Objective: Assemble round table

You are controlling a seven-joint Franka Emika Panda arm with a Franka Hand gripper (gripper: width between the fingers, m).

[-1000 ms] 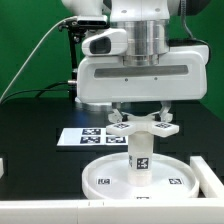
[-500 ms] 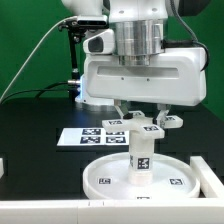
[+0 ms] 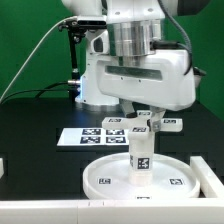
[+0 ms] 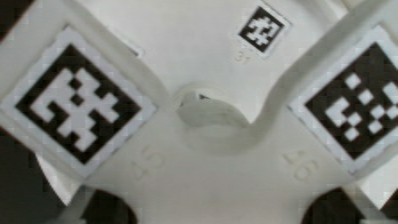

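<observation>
The large rimmed round disc (image 3: 97,180) lies flat on the black table. The short cylindrical post (image 3: 140,162) stands upright on its middle. The cross-shaped foot (image 3: 152,125) sits on top of the post, its tagged arms sticking out sideways. My gripper (image 3: 146,115) reaches straight down over the foot, and its fingers (image 3: 130,108) close on it from both sides. In the wrist view the foot (image 4: 214,110) fills the picture, with two big tags and a small one around its hub. My fingertips are hidden there.
The marker board (image 3: 92,136) lies flat behind the disc. A white block (image 3: 213,172) stands at the exterior view's right edge. A white ledge (image 3: 40,213) runs along the front. A green backdrop hangs behind the arm.
My hand has turned about its vertical axis, and the foot's arms have swung round with it on top of the post. The disc and post stay in place.
</observation>
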